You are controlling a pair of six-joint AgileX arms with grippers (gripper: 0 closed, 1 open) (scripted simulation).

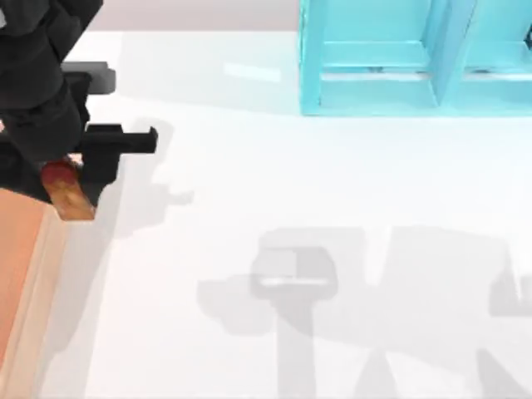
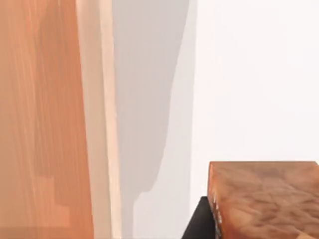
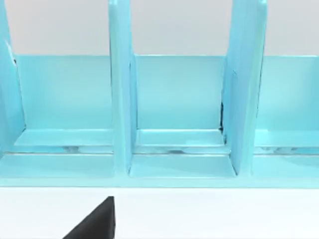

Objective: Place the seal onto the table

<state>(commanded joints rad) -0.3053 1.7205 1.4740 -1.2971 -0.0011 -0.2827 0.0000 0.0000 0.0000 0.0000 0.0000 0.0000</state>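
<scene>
The left gripper (image 1: 79, 179), its jaws closed on the seal (image 1: 68, 191), holds it long-axis tilted, red top inward, above the tabletop (image 1: 274, 191) beside the wooden tray (image 1: 21, 274).

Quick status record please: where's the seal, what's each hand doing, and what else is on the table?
seal: held in the left hand, tilted, over the tray's right edge at the table's left side
left hand: shut on the seal, at the far left of the top view
table: white; seal not yet on it
tray: orange-brown wood, at the left edge
shelf: turquoise, at the back, right of centre
right hand: a dark finger tip shows in its wrist view, facing the shelf
</scene>
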